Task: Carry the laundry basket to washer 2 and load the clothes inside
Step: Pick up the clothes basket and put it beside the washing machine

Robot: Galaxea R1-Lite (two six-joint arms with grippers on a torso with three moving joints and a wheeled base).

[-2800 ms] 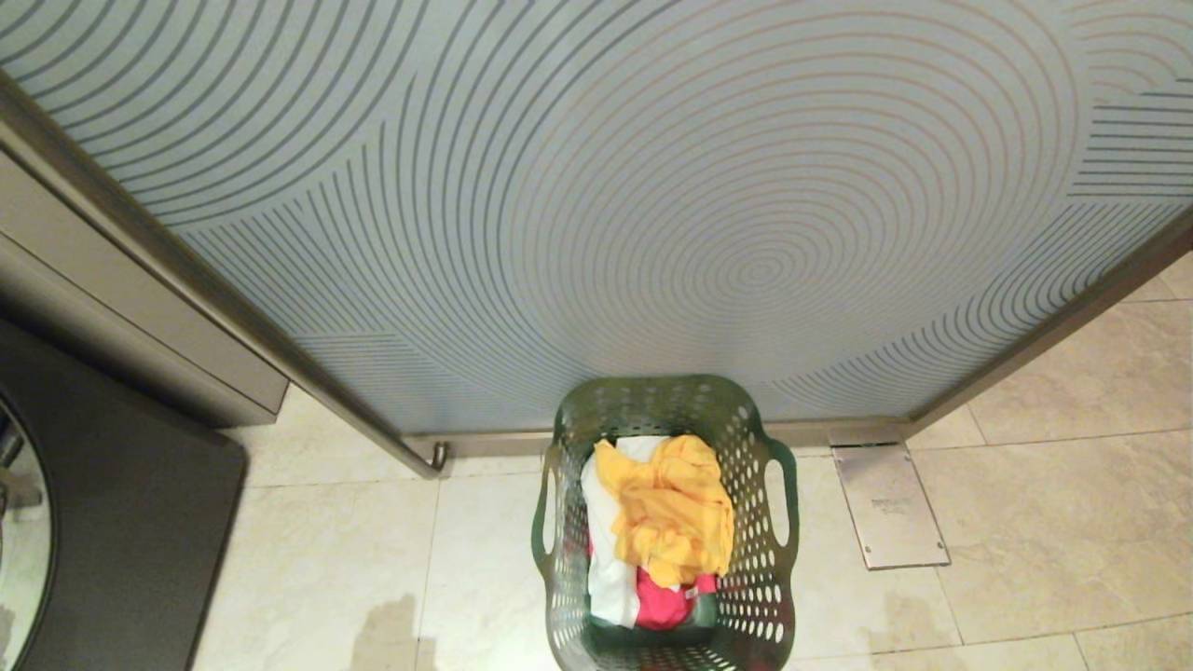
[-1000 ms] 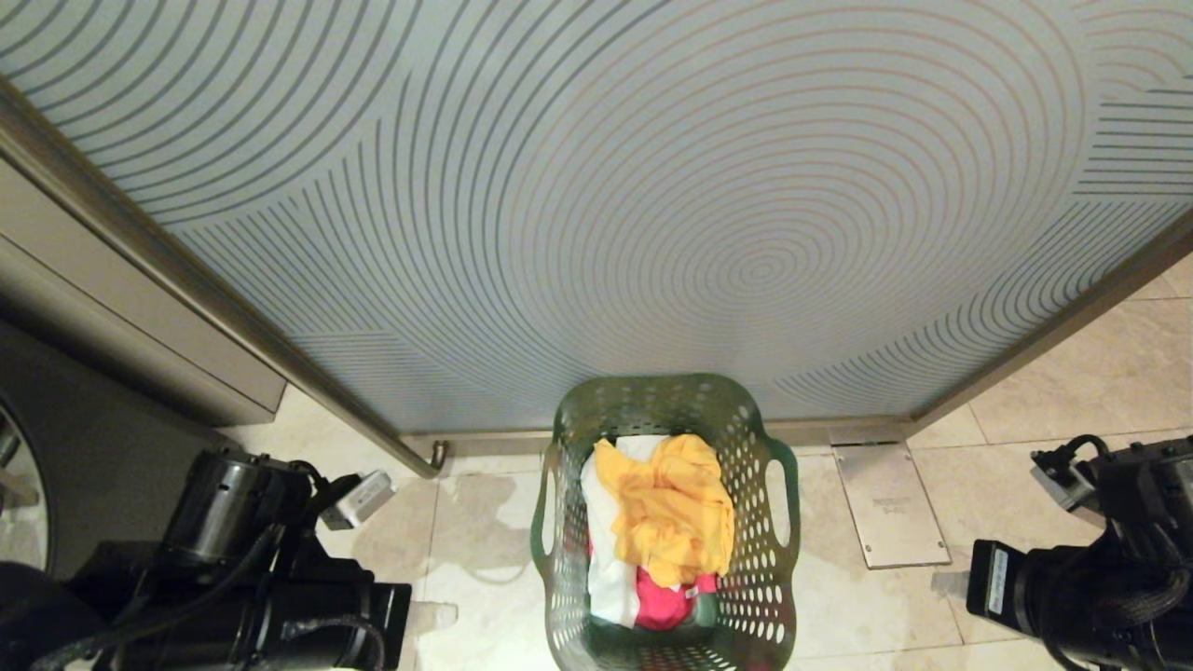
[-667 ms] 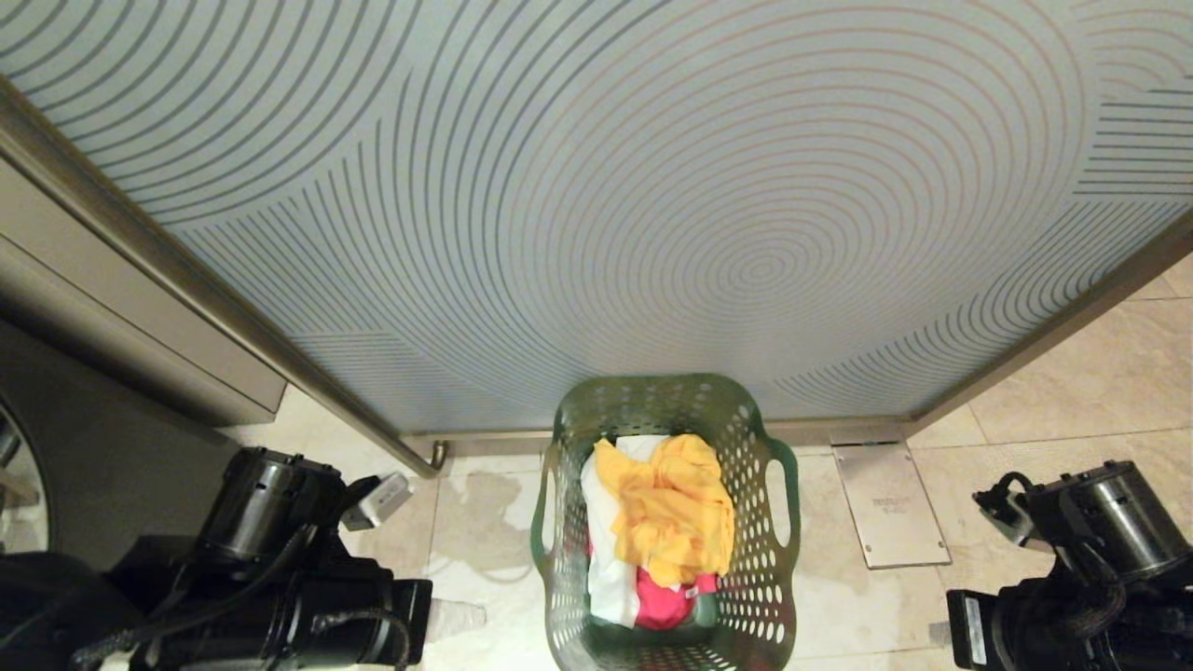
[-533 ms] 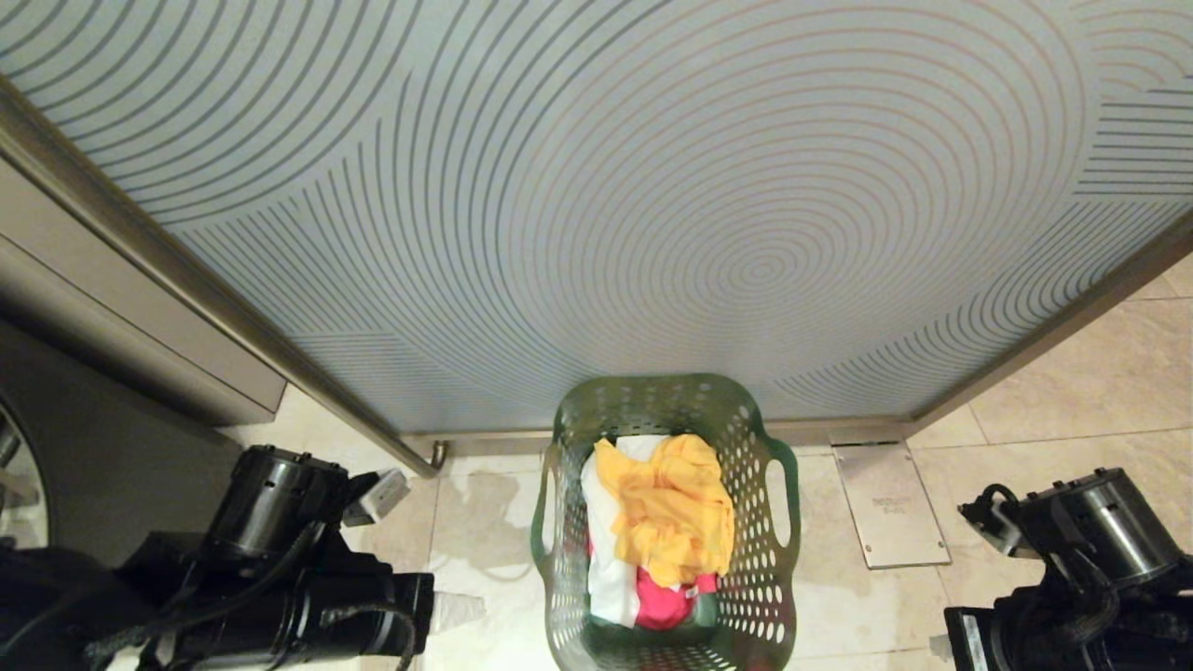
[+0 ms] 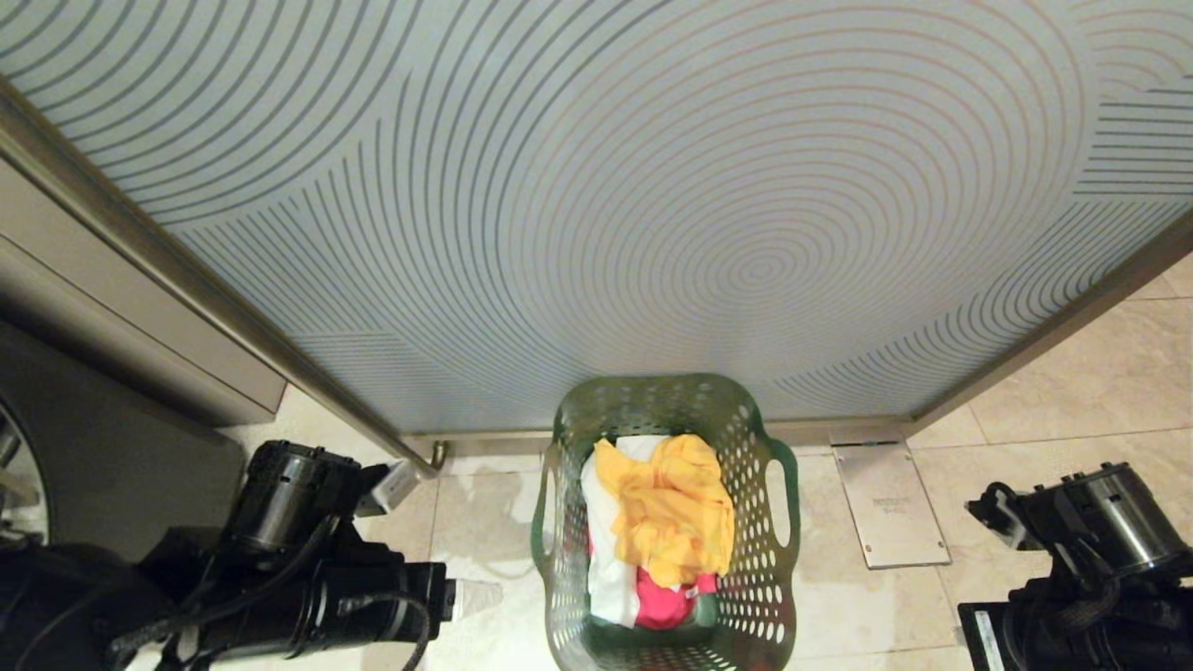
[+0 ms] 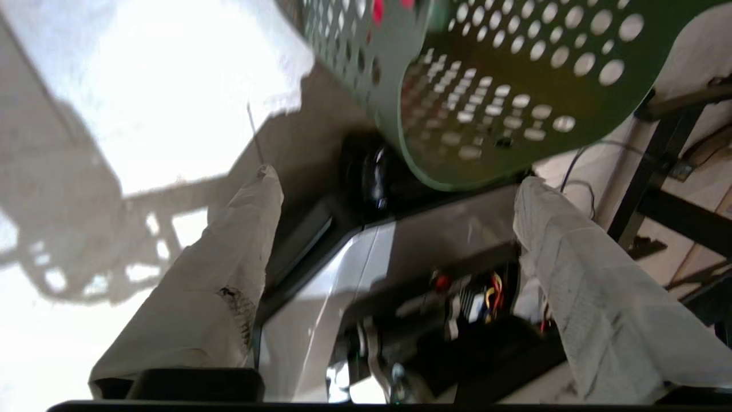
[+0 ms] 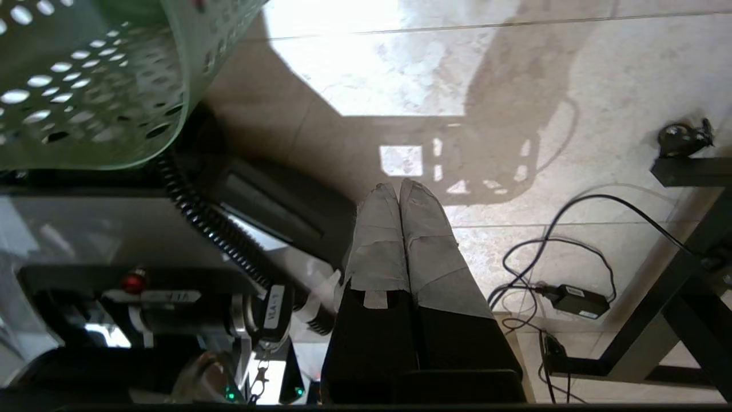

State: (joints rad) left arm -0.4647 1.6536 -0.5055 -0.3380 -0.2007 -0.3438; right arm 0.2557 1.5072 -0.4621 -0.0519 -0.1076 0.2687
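Sitting on floor tiles, laundry basket (image 5: 667, 522) holds clothes (image 5: 664, 527). Left tool (image 6: 394, 197) spread wide, empty. Right tool (image 7: 400, 191) clenched, empty.

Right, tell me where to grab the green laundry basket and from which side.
Take the laundry basket by its two oval cut-out handles, one on each side wall just under the flared rim. Bring the left end effector, already open, in from the left, and the right end effector, now shut, from the right. The basket stands upright, so a level two-sided lift should keep the clothes inside.
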